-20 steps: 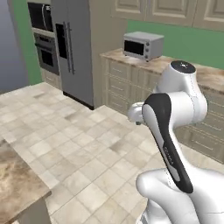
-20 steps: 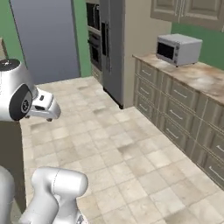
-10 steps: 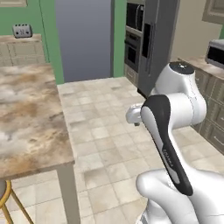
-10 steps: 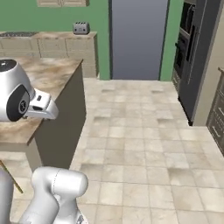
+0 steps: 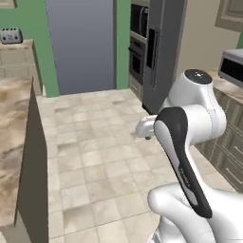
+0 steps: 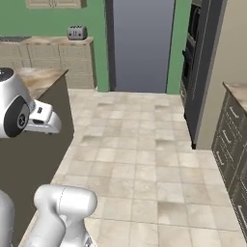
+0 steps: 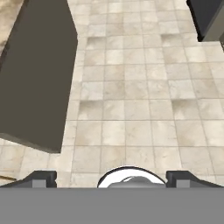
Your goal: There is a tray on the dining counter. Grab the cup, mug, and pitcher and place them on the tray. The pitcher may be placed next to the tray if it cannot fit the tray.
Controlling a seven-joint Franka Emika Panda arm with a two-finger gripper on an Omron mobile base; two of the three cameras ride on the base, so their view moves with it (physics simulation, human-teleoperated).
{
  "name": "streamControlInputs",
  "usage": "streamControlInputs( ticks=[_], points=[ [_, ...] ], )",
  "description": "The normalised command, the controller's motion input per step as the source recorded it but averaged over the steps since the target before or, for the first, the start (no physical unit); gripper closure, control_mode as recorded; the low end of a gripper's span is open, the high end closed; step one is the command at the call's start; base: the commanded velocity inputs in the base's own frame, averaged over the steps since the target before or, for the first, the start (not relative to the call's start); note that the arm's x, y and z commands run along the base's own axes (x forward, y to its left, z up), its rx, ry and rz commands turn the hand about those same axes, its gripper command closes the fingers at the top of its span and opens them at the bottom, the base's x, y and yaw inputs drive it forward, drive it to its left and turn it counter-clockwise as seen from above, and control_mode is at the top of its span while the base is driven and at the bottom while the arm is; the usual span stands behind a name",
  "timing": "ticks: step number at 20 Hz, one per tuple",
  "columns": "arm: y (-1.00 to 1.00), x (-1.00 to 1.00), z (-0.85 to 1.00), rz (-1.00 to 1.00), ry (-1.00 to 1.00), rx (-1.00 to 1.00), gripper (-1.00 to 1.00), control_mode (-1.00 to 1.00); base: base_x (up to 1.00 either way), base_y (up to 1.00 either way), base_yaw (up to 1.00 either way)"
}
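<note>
Marbled counter sat at the left of the left base view, its dark end panel facing the tiled floor. Gripper hung over the floor, jaws spread wide, holding nothing (fingertips far apart). Toaster stood on the back cabinets.

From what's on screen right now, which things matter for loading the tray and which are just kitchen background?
Job:
- dining counter, marbled top at the left
- gripper, open and empty over the tiled floor

Background:
- toaster on the far counter
- wall ovens
- grey door
</note>
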Motion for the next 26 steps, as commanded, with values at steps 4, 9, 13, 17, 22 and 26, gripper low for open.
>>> streamControlInputs(
  ticks=[4,9,13,17,22,26],
  points=[
    [0.00,0.00,0.00,0.00,0.00,0.00,-1.00,1.00,1.00,-0.57,-0.09],
    [0.00,0.00,0.00,0.00,0.00,0.00,-1.00,1.00,1.00,-0.45,-0.12],
    [0.00,0.00,0.00,0.00,0.00,0.00,-1.00,1.00,1.00,-0.29,-0.08],
    [0.00,0.00,0.00,0.00,0.00,0.00,-1.00,1.00,1.00,-0.13,-0.05],
    [0.00,0.00,0.00,0.00,0.00,0.00,-1.00,1.00,1.00,0.00,-0.01],
    [0.00,0.00,0.00,0.00,0.00,0.00,-1.00,1.00,1.00,0.01,0.00]
  ],
)
